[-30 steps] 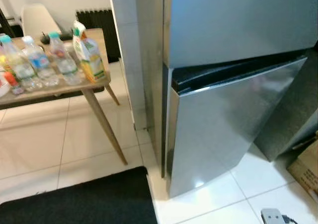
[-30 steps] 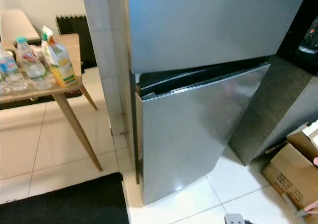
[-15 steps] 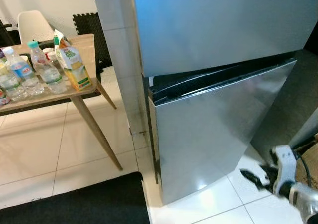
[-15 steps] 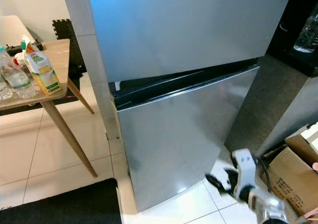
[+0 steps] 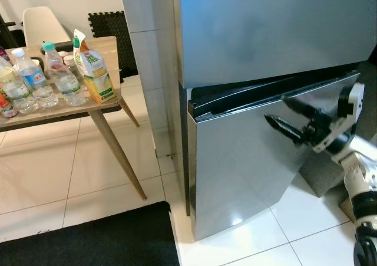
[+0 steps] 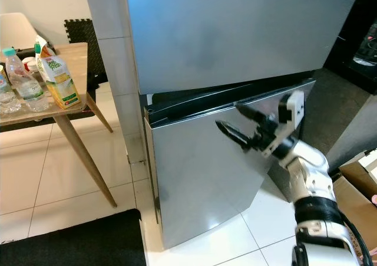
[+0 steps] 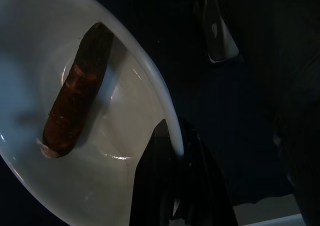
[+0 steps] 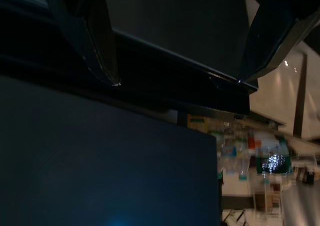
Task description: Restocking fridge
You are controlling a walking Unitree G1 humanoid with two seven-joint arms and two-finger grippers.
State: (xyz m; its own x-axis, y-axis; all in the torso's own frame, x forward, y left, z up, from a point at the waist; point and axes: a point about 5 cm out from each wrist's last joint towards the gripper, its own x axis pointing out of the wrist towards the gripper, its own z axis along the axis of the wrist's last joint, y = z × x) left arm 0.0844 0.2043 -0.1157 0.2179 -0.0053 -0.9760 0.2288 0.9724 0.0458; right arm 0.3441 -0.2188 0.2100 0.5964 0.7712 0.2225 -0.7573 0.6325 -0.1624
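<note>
1. Since 0.5 s ago the right gripper (image 6: 240, 122) has come up from low by the floor to the fridge (image 5: 265, 36); it now hangs just in front of the lower door (image 5: 247, 166), near its top edge.
2. Right fingers (image 5: 281, 126) spread wide, holding nothing; can't tell if they touch the door.
3. Lower door stands ajar, dark gap under the upper door.
4. Left gripper (image 7: 172, 186): fingers narrow, clamped on the rim of a white bowl (image 7: 30, 60) w/ a dark brown sausage-like item (image 7: 75, 93) inside.
5. Left of the fridge: wooden tabletop (image 5: 112, 48) w/ water bottles (image 5: 29, 80) and a juice carton (image 5: 94, 77) at the edge nearest the fridge.
6. White chair (image 5: 41, 24) behind the tabletop; black mat (image 5: 88, 242) on the floor, left of the fridge base.
</note>
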